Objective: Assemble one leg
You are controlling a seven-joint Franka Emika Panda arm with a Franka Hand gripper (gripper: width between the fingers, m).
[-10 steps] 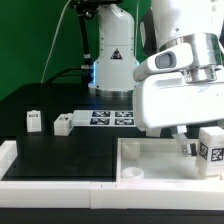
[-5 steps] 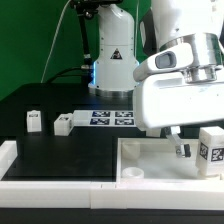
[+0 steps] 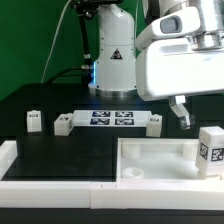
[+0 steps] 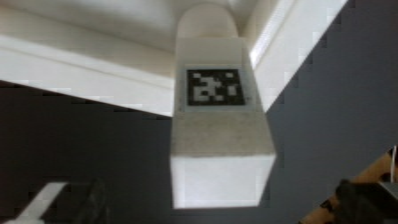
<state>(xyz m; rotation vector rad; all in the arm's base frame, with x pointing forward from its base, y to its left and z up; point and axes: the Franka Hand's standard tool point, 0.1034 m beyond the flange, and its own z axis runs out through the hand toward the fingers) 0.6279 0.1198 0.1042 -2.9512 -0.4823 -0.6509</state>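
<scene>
- The white Franka arm [image 3: 185,60] fills the upper right of the exterior view. Its bulky wrist housing sits high over the table, and the two-finger gripper [image 3: 181,113] points down from it.
- Only one dark-tipped finger [image 3: 182,120] shows clearly there. It hangs in the air above the large white square panel with corner holes [image 3: 160,158] and touches nothing.
- In the wrist view, blurred fingers [image 4: 379,185] show at opposite edges of the picture. They are spread wide with nothing clamped between them.
- The small white plastic block-shaped leg with a black-and-white square tag [image 3: 210,150] stands upright on the panel at the exterior view's right edge. It is lower than the finger, a little to its right and apart from it.
- In the wrist view the leg [image 4: 217,120] runs down the middle, its tag facing the camera.
- Three more white legs [image 3: 34,120] [image 3: 63,123] [image 3: 154,122] rest on the black table [image 3: 60,150]. Two of them sit just beside the ends of the flat white marker board [image 3: 110,118].
</scene>
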